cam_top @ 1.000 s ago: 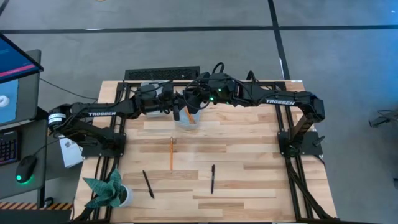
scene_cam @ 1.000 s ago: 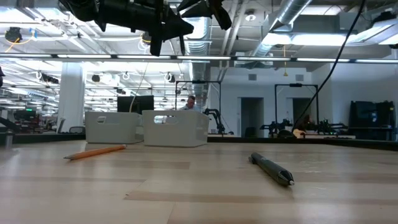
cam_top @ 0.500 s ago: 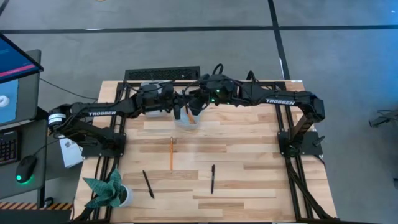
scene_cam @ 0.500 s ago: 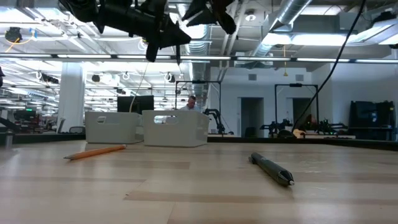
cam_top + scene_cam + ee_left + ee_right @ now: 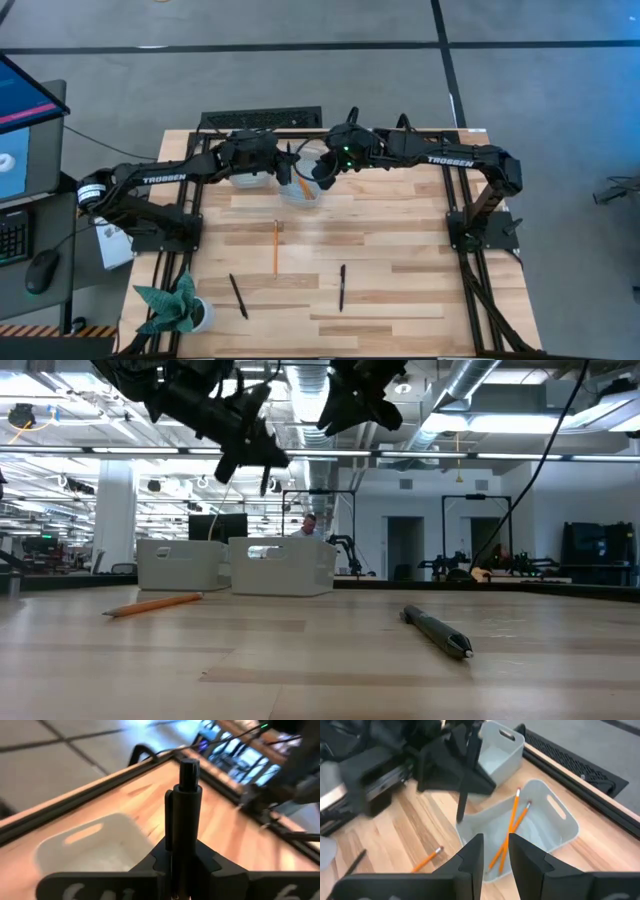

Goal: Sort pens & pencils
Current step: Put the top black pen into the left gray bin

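My left gripper (image 5: 284,163) is shut on a black pen (image 5: 183,820) above the two white bins at the table's far side. In the right wrist view the pen (image 5: 463,785) points down over the edge of the nearer bin (image 5: 555,827). That bin holds two orange pencils (image 5: 511,827). The farther bin (image 5: 497,750) looks empty. My right gripper (image 5: 325,172) is open and empty beside the left one, over the bin with the pencils. A third pencil (image 5: 276,247) and two black pens (image 5: 238,296) (image 5: 341,287) lie flat on the table. My left gripper pinches the pen's barrel (image 5: 181,851) between its two fingers. The pen's button end (image 5: 189,767) sticks out past the fingers. The pen is lifted clear, steeply tilted, with its tip (image 5: 459,818) pointing down toward the bins.
A potted green plant (image 5: 172,307) stands at the table's near left corner. A dark keyboard-like bar (image 5: 262,119) lies along the far edge behind the bins. The arms' frames stand at the left and right edges.
My right gripper has drawn back from the left gripper toward the table's right edge. My left gripper has tipped and come down a little with the pen, which has gone from hanging upright to slanting.
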Controlling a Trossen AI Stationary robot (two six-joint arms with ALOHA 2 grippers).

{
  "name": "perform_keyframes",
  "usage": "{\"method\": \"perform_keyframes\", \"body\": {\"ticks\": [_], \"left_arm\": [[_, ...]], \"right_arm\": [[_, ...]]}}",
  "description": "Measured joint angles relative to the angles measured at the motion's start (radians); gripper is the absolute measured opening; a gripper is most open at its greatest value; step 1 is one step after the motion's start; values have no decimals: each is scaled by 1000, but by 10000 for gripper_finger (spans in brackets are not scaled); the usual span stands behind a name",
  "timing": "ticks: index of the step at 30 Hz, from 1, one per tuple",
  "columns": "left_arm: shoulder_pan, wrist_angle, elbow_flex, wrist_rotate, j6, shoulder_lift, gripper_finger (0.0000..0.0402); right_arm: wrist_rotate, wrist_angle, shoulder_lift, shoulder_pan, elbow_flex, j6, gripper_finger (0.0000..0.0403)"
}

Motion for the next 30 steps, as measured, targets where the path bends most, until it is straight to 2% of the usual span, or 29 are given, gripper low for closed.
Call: {"method": "perform_keyframes", "body": {"ticks": [6,11,18,25,30], "left_arm": [[71,-107,0,4,-9,-4,10],[138,-203,0,22,-48,-7,27],[227,-311,0,22,-21,-73,10],[329,-442,0,17,-41,-148,29],[370,-470,0,-15,-44,-151,12]], "right_arm": [[0,-28,0,0,0,0,112],[0,-44,0,0,0,0,112],[0,-55,0,-5,0,-1,112],[0,-55,0,-11,0,-1,112],[0,-50,0,-11,0,-1,112]]}}
